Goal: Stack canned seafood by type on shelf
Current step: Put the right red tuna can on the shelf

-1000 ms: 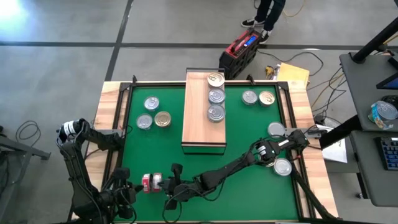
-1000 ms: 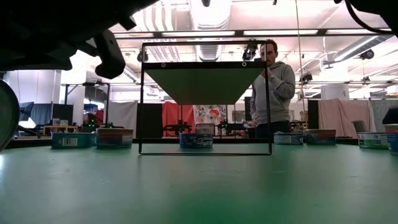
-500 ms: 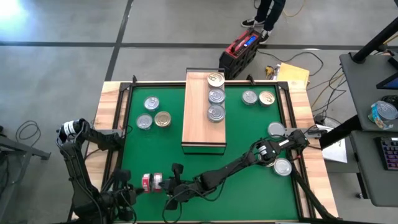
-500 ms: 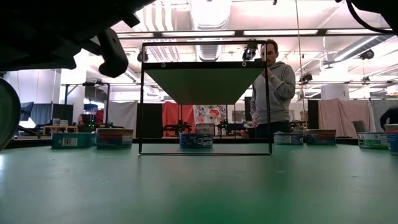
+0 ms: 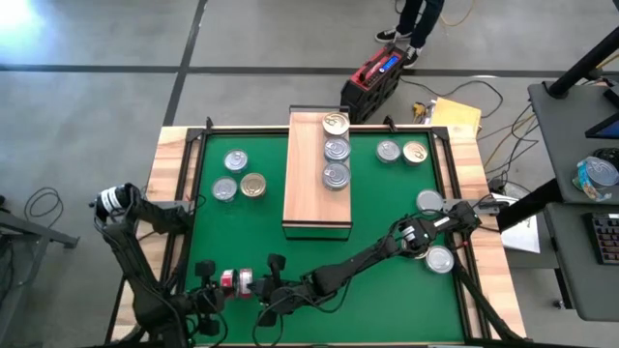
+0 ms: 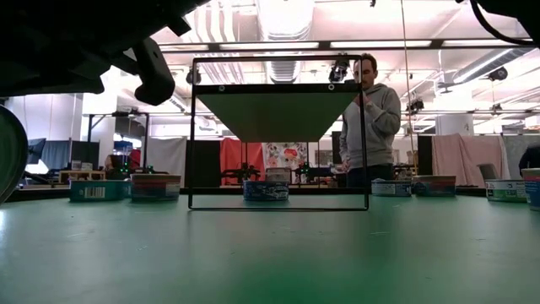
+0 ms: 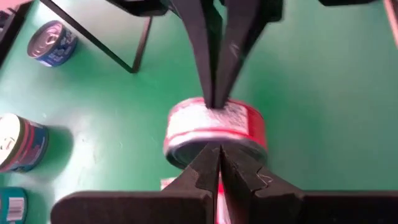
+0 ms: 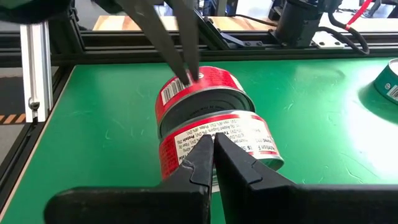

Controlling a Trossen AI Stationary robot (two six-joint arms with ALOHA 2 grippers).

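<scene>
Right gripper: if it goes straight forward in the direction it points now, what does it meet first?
The right gripper, jaws shut, would almost at once meet the red-labelled can just ahead of its tips; the left gripper is at the can's far side.

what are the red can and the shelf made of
The red can looks like metal: dull silvery top and rim, with a glossy printed red label, probably paper. The shelf appears to be light unfinished wood with visible grain, on a thin dark frame, likely metal.
</scene>
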